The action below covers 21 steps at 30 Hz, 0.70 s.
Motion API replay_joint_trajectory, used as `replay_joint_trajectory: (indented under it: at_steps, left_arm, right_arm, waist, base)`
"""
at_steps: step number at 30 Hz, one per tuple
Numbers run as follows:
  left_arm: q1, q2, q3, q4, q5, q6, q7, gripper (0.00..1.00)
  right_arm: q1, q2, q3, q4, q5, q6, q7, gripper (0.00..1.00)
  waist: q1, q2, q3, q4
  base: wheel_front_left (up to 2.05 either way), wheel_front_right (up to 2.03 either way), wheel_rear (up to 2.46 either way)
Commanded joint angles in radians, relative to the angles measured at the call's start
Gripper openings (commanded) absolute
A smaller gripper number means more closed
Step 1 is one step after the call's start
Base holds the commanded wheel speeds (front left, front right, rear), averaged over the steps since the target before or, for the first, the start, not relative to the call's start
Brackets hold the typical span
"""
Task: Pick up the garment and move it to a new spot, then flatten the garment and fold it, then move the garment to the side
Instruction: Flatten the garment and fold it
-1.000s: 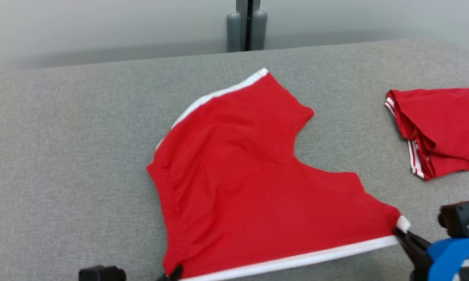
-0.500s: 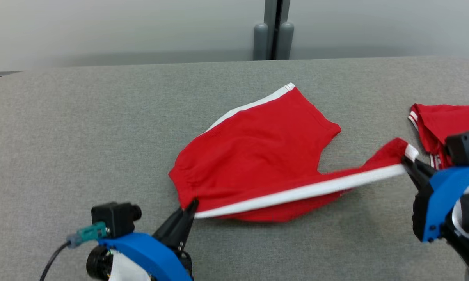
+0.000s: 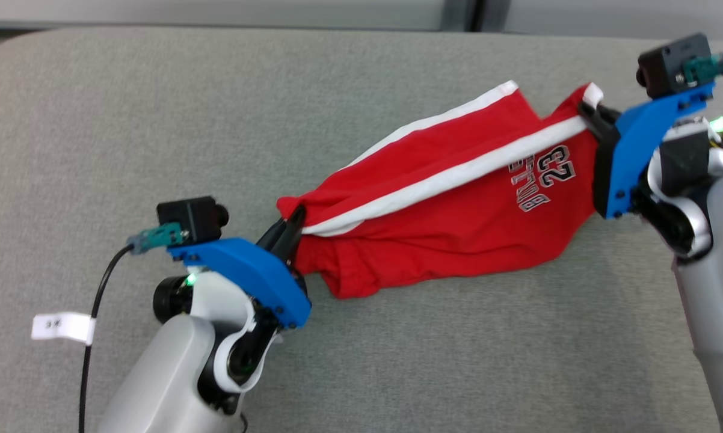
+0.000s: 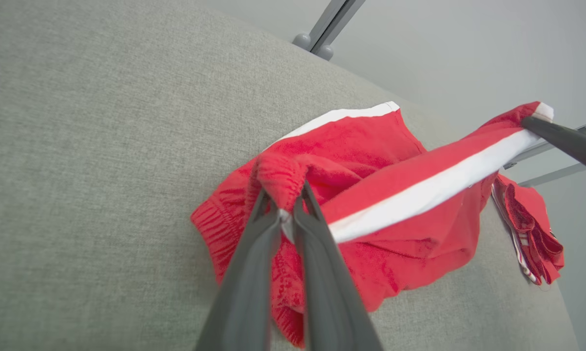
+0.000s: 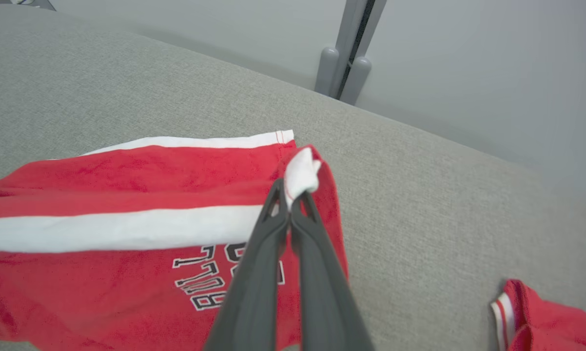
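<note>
The garment [image 3: 458, 222] is a pair of red shorts with white side stripes and a printed "23". It hangs stretched between both grippers above the grey table [image 3: 157, 108], its lower part sagging onto the cloth surface. My left gripper [image 3: 292, 224] is shut on the waistband corner at the garment's left end [image 4: 285, 195]. My right gripper [image 3: 587, 111] is shut on the white-tipped hem corner at the right end [image 5: 293, 197]. The garment [image 5: 127, 195] shows its stripe and lettering in the right wrist view. The right gripper's dark finger [image 4: 566, 141] also shows in the left wrist view.
A second red garment [image 4: 532, 229] lies bunched near the table's far right end, also seen as a red corner [image 5: 541, 317] in the right wrist view. A grey post [image 5: 344, 58] stands behind the table's back edge. A cable with a white tag [image 3: 61, 328] trails from my left arm.
Both grippers have lifted the near edge of the garment off the table and carried it up and away, folding it over toward the far stripe. The head camera has tilted down.
</note>
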Motion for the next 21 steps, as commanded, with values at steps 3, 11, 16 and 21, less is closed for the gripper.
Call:
replay_joint_trajectory:
  at_steps: [3, 11, 16, 21]
  left_arm:
    - [-0.061, -0.032, -0.004, 0.072, -0.004, -0.019, -0.022, 0.0]
    - [-0.117, -0.084, -0.003, 0.185, -0.009, -0.02, -0.058, 0.0]
    - [-0.127, -0.103, -0.006, 0.224, -0.016, -0.028, -0.075, 1.0]
    - [-0.133, -0.113, 0.017, 0.251, -0.015, -0.04, -0.147, 1.0]
  right_arm:
    - [-0.092, -0.004, 0.028, 0.109, -0.004, 0.001, -0.065, 0.0]
    - [-0.198, 0.009, 0.08, 0.328, 0.014, 0.001, -0.173, 0.15]
    - [-0.23, 0.015, 0.084, 0.405, 0.029, 0.001, -0.243, 1.0]
    - [-0.245, 0.025, 0.1, 0.476, 0.04, 0.001, -0.371, 1.0]
  waist:
    - [-0.0002, 0.0, 0.056, 0.051]
    - [-0.0002, 0.0, 0.077, 0.083]
    - [-0.0002, 0.0, 0.064, 0.087]
    - [-0.0002, 0.0, 0.038, 0.078]
  base:
    - [0.0, 0.0, 0.0]
    - [0.0, 0.0, 0.0]
    - [0.0, 0.0, 0.0]
    - [0.0, 0.0, 0.0]
